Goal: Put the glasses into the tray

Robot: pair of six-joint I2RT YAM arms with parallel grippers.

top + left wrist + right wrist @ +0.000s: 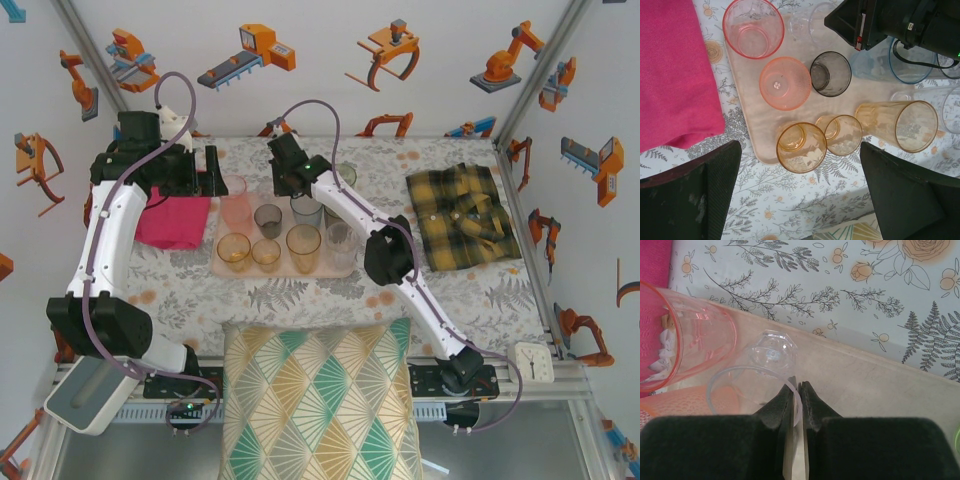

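Clear glass [767,354] is pinched by its rim in the nearly closed right hand [799,390]; left hand [800,172] gapes wide, empty.

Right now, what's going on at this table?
The right tool pinches the rim of a clear glass, upright on or just above the tray. The left tool hangs open near the tray's edge, holding nothing. A pink glass, a grey glass and amber glasses already stand in the tray.

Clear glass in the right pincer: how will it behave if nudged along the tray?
Likely light: the clear glass has a thin see-through wall. Smooth, so it may slip in the right pincer pinching its rim. Pushed high, it could tip.
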